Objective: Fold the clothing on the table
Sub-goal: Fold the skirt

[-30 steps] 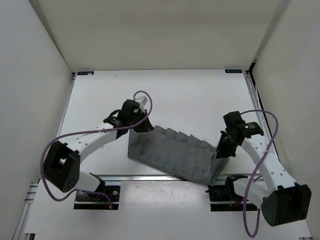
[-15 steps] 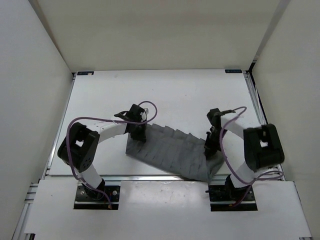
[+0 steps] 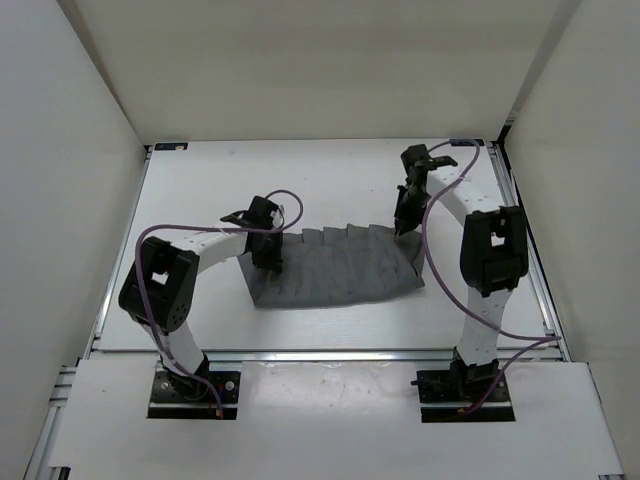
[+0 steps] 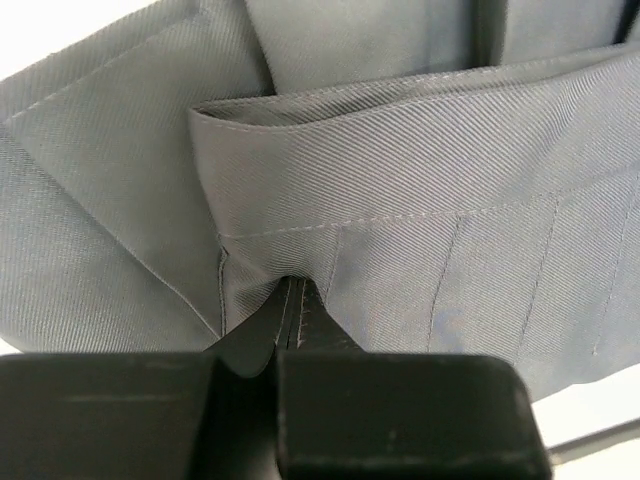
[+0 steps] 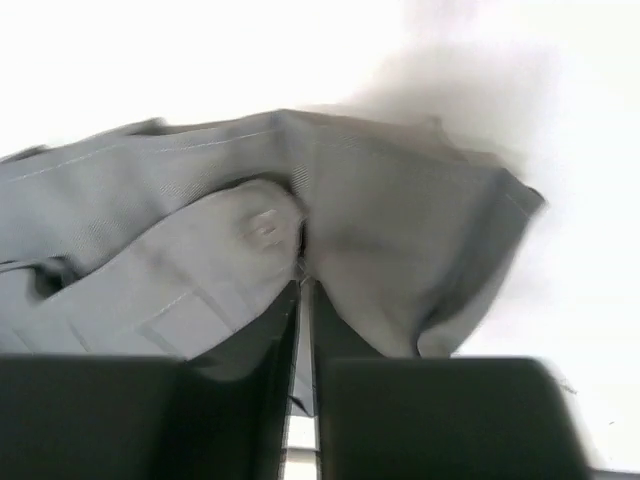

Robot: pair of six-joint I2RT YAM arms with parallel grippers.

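Observation:
The grey pleated clothing (image 3: 335,268) lies as a folded band across the middle of the white table (image 3: 200,190). My left gripper (image 3: 268,262) sits at the band's left end. In the left wrist view it (image 4: 297,285) is shut on a stitched hem of the clothing (image 4: 420,150), with fabric creasing into its tips. My right gripper (image 3: 401,222) is at the band's far right corner. In the right wrist view its tips (image 5: 303,275) hover just above a bunched corner of the clothing (image 5: 400,230), with only a thin slit showing between the fingers behind them.
White walls enclose the table on three sides. An aluminium rail (image 3: 515,230) runs along the right edge, close to the right arm. Purple cables (image 3: 440,270) loop off both arms. The arm bases (image 3: 190,385) stand at the near edge.
The right gripper has carried the clothing's right end toward the back; the left one has moved much less. The slanted folded band now lies straight. The right fingers now show a thin slit.

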